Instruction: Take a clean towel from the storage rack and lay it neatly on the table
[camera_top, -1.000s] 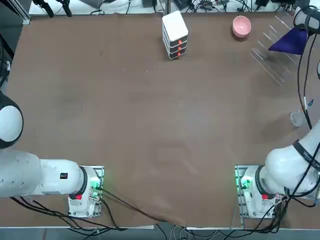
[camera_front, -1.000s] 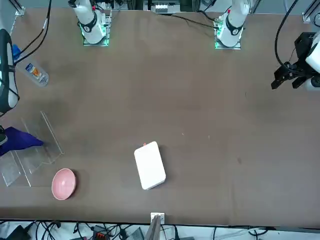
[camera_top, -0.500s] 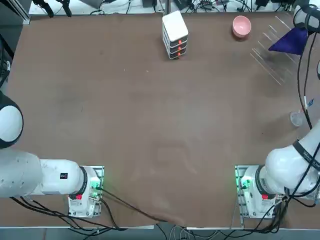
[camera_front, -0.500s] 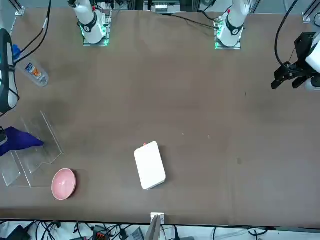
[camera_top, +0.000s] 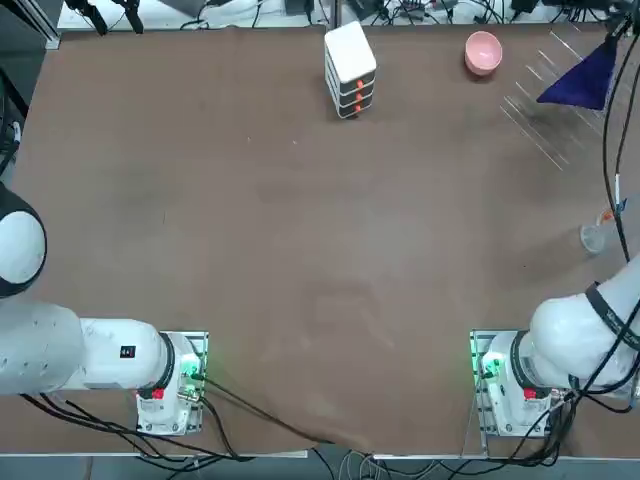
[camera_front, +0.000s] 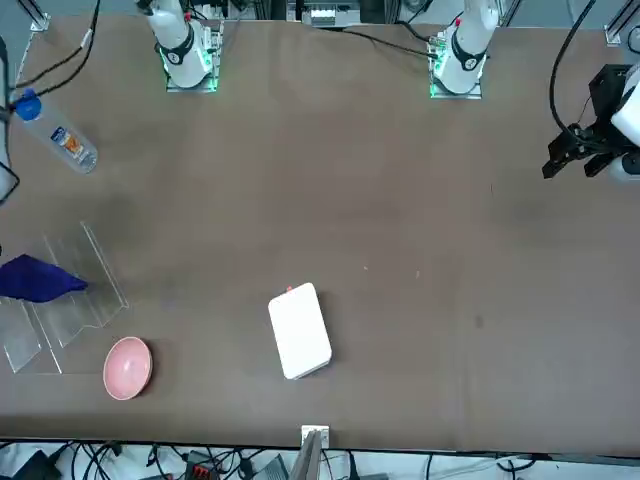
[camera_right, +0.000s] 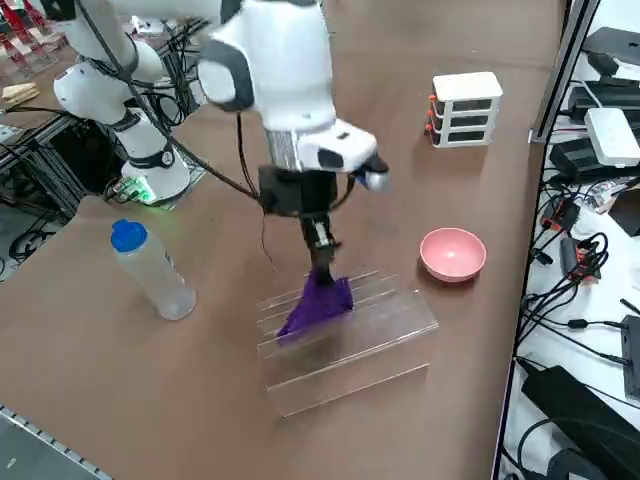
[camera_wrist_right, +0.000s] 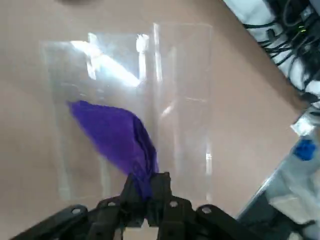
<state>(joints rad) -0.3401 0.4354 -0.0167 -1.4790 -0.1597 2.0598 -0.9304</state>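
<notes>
Over the clear storage rack (camera_right: 345, 350) at the far right of the table (camera_top: 300, 250), the right gripper (camera_right: 320, 278) is pinching the purple towel (camera_right: 318, 305), its two fingers closing on a bunched fold while the rest is drooping in a loose point above the rods. Whether the lowest edge is touching them I cannot tell. The step in hand, as I judge it, is drawing the cloth clear of the rack.

Method, in my opinion: the lift wants to be straight and slow, high enough that the hanging point passes over the rods before any sideways travel. A free corner may be catching on a rod; a sharp tug could drag the light-looking frame along. The grip is on one bunched spot, so the cloth will likely come down creased; lowering the loose end first and trailing the gripper away from it should help it spread. The open brown area toward the middle of the table seems the better landing place, with the route keeping wide of the pink bowl (camera_right: 453, 255), which is sitting near the rack.

Pose: the arm is reaching out from its base, its white wrist section (camera_right: 335, 147) hanging above the rack and the gripper pointing down, nearly upright. The clear bottle (camera_right: 158, 277) is standing nearer the base, apart from the towel.
</notes>
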